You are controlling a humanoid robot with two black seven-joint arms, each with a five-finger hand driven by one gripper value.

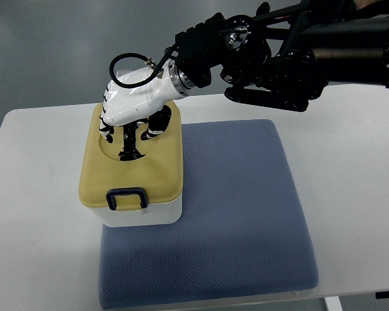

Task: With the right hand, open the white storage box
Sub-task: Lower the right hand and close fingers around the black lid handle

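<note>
White storage box [142, 210] with a tan lid [157, 170], standing on the 9 o'clock edge of a blue pad [240, 214], itself spread over a white table [32, 214]. Lid down and flush on the box, a dark latch [127, 197] at its 6 o'clock edge, a shallow oval hollow toward its 12 o'clock end. Long axis of the box running from 6 to 12 o'clock, tilted slightly clockwise.

Right hand [135, 107] directly above that hollow, fingers [131, 139] curled down into it, touching or very nearly touching the lid surface; an actual grip on the lid impossible to confirm from here, so open-or-closed state left as unclear. Arm [292, 58] reaching in from 2 o'clock, wrist at the 12 o'clock end of the box.

Latch lying at 6 o'clock from the hand, well apart from the fingers, at the opposite end of the lid. Likely next need: a firm hold in the hollow, then a lift straight up, unless the latch locks the lid first.

Left hand absent from view, so right hand the only one near the box
</note>
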